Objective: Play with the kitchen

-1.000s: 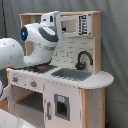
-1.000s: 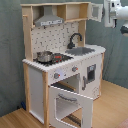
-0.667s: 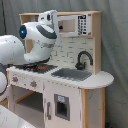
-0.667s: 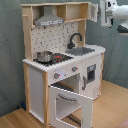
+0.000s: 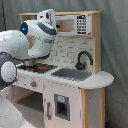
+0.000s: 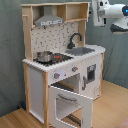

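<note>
Kitchen (image 6: 60, 75): one faucet (image 6: 75, 38), one pot (image 6: 44, 56), two knobs (image 6: 56, 75).

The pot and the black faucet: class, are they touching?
Apart. The second exterior view shows the pot on the stove, with bare counter between it and the faucet.

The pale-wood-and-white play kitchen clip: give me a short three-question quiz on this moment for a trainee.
1. True or false: in the second exterior view, the white oven door of the pale-wood-and-white play kitchen hangs open.
2. What sits on the stove? A) a shiny metal pot B) a red kettle C) nothing
3. Fill in: the curved black faucet stands behind the ____.

Key:
1. True; the door is swung sideways and outward.
2. A; the shiny metal pot rests on the burners.
3. The grey sink.
</note>
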`<control>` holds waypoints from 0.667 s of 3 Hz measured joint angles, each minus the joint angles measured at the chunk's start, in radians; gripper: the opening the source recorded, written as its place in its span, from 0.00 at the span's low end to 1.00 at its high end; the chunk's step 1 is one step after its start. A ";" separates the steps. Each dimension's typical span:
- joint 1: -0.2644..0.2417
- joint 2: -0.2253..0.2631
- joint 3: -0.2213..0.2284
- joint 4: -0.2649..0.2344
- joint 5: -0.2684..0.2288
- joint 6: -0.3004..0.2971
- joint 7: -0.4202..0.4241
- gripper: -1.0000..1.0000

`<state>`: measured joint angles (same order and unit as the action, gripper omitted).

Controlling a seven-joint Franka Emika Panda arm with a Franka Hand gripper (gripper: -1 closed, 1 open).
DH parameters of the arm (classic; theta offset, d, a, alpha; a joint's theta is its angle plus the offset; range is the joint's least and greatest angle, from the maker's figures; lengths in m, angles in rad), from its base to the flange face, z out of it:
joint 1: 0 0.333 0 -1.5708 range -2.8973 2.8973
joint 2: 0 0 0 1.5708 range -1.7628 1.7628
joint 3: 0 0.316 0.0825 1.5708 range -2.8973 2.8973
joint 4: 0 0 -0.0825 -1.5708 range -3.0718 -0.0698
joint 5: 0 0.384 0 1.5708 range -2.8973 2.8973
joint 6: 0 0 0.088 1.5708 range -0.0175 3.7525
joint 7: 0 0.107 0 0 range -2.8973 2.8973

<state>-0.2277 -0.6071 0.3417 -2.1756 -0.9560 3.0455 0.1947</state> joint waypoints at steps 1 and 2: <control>-0.022 0.067 0.050 0.056 0.000 0.000 0.000 0.00; -0.058 0.133 0.087 0.121 -0.001 -0.002 -0.002 0.00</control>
<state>-0.2857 -0.4743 0.4288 -2.0550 -0.9566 3.0437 0.1927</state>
